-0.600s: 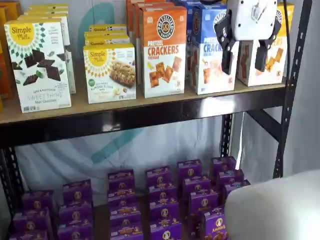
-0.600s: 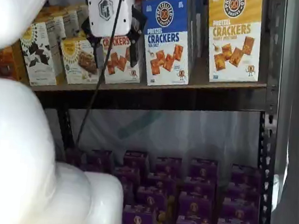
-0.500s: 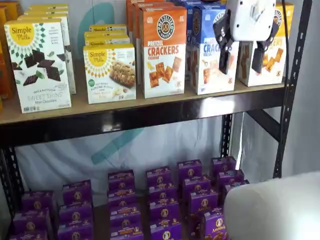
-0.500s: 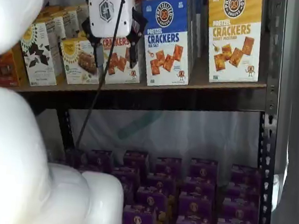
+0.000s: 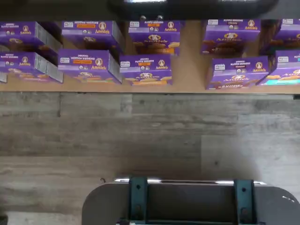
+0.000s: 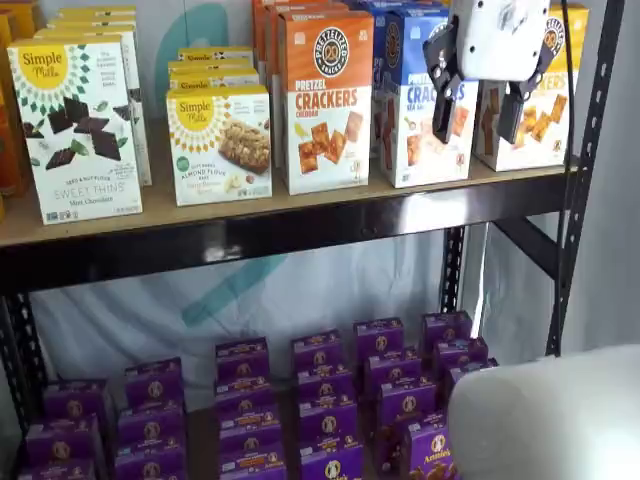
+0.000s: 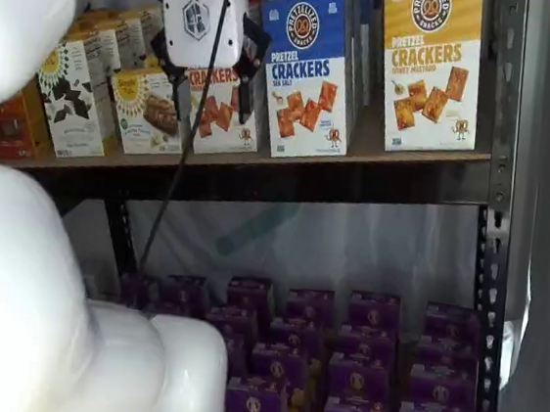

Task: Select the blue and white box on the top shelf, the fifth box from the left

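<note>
The blue and white box [image 7: 314, 67] was a tall cardboard carton, blue over its upper part and white below, with a round black logo near the top, the words "PRETZEL CRACKERS" in blue, and square orange-brown crackers pictured on the white part. It stood upright on the top shelf [image 6: 300, 205], a tan wooden board with a black metal front rail, between an orange-topped crackers box [image 6: 325, 100] and a yellow-topped crackers box [image 7: 430, 65]. More blue cartons of the same kind stood in a row behind it.

The hand [image 6: 481, 105], a white body with two black fingers [image 6: 441, 100], hung in front of the shelf at the height of the cartons. In a shelf view a plain gap showed between the two fingers, so it stood wide open, and nothing sat between them. In that view it overlapped the right edge of the blue and white box and the yellow-topped one; in the other shelf view the hand [image 7: 210, 81] showed in front of the orange-topped box, with a black cable [image 7: 175, 171] hanging beside it. Whether a finger touched any carton could not be told.

The wrist view looked down on a grey plank floor [image 5: 150, 136] and the small purple boxes [image 5: 145, 68] of the lower level.
</note>
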Controlling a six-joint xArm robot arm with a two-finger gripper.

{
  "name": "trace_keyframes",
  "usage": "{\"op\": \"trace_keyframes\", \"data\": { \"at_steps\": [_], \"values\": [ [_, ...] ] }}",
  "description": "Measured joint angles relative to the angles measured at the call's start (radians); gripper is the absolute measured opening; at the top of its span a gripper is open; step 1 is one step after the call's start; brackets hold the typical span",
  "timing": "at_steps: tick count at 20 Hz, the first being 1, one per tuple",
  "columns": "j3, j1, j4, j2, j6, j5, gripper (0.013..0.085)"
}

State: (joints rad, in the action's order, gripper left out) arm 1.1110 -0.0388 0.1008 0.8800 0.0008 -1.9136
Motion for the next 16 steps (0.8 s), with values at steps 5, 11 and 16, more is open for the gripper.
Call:
{"op": "trace_keyframes", "data": {
  "at_steps": [5, 11, 16],
  "values": [
    [-0.009, 0.015, -0.026, -0.010, 0.003, 0.044, 0.0850],
    [0.003, -0.011, -0.040, -0.051, -0.028, 0.127, 0.0850],
    [0.038, -0.040, -0.045, -0.109, -0.060, 0.196, 0.0850]
  ]
}}
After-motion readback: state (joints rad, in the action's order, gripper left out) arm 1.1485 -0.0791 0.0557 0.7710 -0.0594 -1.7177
